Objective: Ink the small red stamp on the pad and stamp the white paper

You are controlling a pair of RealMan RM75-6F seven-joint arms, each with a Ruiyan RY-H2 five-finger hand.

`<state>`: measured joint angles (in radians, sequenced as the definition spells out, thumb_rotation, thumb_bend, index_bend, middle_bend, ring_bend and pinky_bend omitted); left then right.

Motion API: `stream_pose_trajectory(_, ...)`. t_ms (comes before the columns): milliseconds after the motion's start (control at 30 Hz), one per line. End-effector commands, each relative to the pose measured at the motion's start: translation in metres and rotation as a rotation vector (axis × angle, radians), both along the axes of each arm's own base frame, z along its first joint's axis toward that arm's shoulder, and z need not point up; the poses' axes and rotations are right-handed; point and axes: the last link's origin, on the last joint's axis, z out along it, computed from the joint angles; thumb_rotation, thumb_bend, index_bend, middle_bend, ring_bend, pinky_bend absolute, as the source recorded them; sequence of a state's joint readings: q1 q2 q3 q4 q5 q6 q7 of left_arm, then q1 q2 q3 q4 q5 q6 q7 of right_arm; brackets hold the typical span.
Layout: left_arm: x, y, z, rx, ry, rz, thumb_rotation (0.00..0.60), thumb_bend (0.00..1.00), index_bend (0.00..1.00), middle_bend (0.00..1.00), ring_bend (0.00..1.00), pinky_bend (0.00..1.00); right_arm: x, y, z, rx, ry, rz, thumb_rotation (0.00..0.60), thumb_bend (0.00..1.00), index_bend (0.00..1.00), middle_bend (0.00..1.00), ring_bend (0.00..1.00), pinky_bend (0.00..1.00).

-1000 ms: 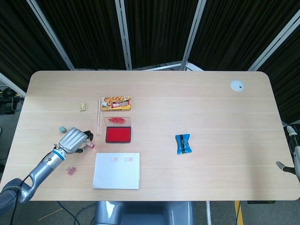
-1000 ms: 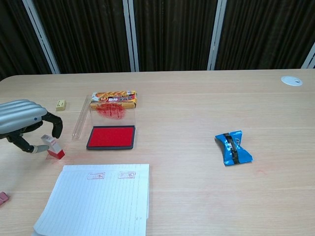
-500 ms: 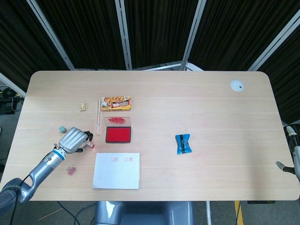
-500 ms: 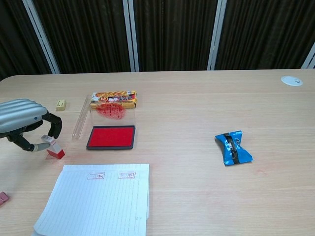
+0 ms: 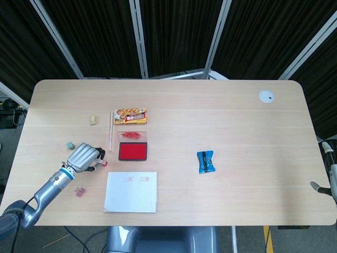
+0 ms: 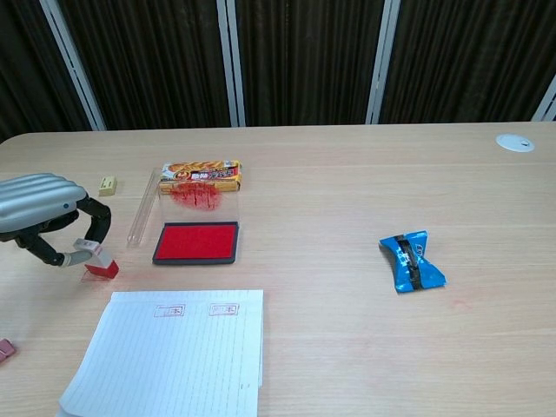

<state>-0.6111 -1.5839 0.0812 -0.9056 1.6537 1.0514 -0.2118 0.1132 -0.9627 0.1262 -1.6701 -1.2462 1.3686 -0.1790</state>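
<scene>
Small red stamp point(image 6: 95, 261): a short block with a red base and a pale upper part, standing tilted on the light wooden table point(image 5: 221, 121), left of the ink pad and above the paper's left corner. The silver left hand point(image 6: 39, 217), fingers curled over, pinches its pale top between dark fingertips point(image 6: 97, 228).

Ink pad point(image 6: 196, 242): flat black tray filled with bright red, its clear lid point(image 6: 193, 198) raised at the back and smeared red.

White lined paper point(image 6: 169, 354): a sheet near the table's front edge, bearing two small red rectangular imprints point(image 6: 198, 309) side by side along its top.

Right hand point(image 5: 327, 174): only a sliver shows at the far right edge in the head view; whether it is spread or closed cannot be told.

Also present: yellow snack box point(image 5: 130, 116) behind the pad; blue snack packet point(image 5: 206, 161), well right.
</scene>
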Motion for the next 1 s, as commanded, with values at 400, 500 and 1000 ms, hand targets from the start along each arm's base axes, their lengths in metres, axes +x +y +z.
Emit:
stream_pose_trajectory(400, 0.061, 0.024, 0.028, 0.001, -0.159, 0.122, 0.600, 0.37, 0.56, 0.53, 0.84, 0.85, 0.000, -0.001, 0.001, -0.001, -0.011, -0.001, 0.600, 0.00, 0.00, 0.00, 0.00, 0.00)
stream_pose_trajectory(500, 0.080, 0.030, 0.021, -0.002, -0.167, 0.128, 0.600, 0.37, 0.57, 0.53, 0.84, 0.85, -0.001, -0.001, 0.000, 0.005, -0.009, -0.007, 0.600, 0.00, 0.00, 0.00, 0.00, 0.00)
stream_pose_trajectory(1000, 0.118, 0.048, -0.023, -0.014, -0.101, 0.159, 0.600, 0.38, 0.57, 0.53, 0.84, 0.85, 0.003, 0.001, 0.001, 0.005, -0.011, 0.017, 0.600, 0.00, 0.00, 0.00, 0.00, 0.00)
